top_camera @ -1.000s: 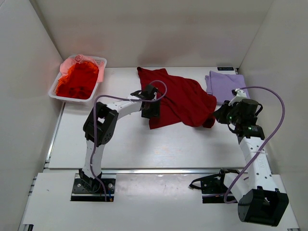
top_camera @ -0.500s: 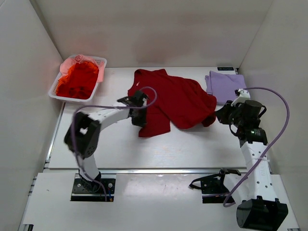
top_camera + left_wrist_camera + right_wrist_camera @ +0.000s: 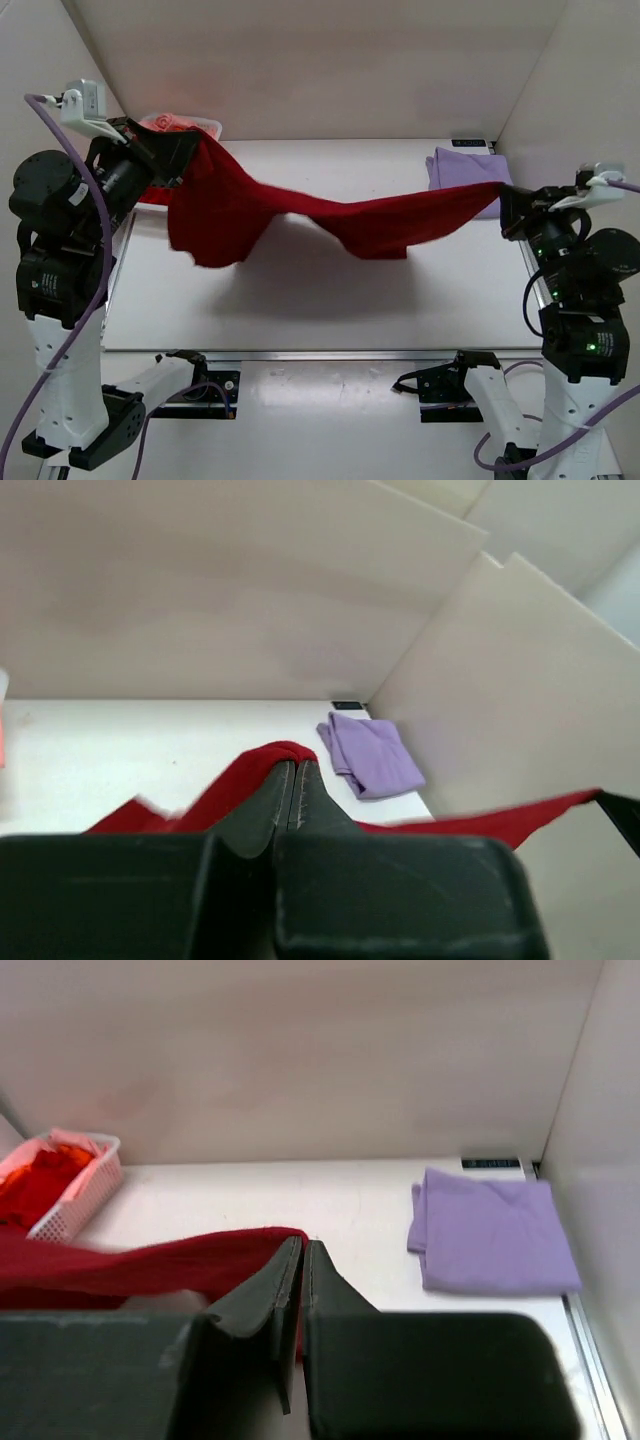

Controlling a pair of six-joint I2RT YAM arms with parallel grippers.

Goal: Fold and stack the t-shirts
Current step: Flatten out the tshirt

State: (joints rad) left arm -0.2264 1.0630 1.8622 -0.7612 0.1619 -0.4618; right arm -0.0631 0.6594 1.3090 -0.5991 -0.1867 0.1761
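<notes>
Left gripper (image 3: pixel 296 772): jaws pressed together with an edge of the dark red t-shirt (image 3: pixel 330 218) pinched between them; arm raised high at the left side of the table (image 3: pixel 300 300). Right gripper (image 3: pixel 302 1252): jaws likewise closed tight on the opposite edge of the same garment; arm raised at the right side. The dark red t-shirt hangs in the air between the two grippers, stretched across the width of the table and clear of its surface; it sags at the middle, and a broad loose portion droops below the left grip; its shadow lies on the table beneath. Lavender t-shirt (image 3: pixel 460 167): folded flat, lying at the rear right corner of the table, just behind the right-hand end of the red garment as seen from above. White plastic basket (image 3: pixel 80 1205): at the rear left corner, largely hidden behind the left arm in the top view; it contains crumpled orange-red shirts (image 3: pixel 35 1182).
</notes>
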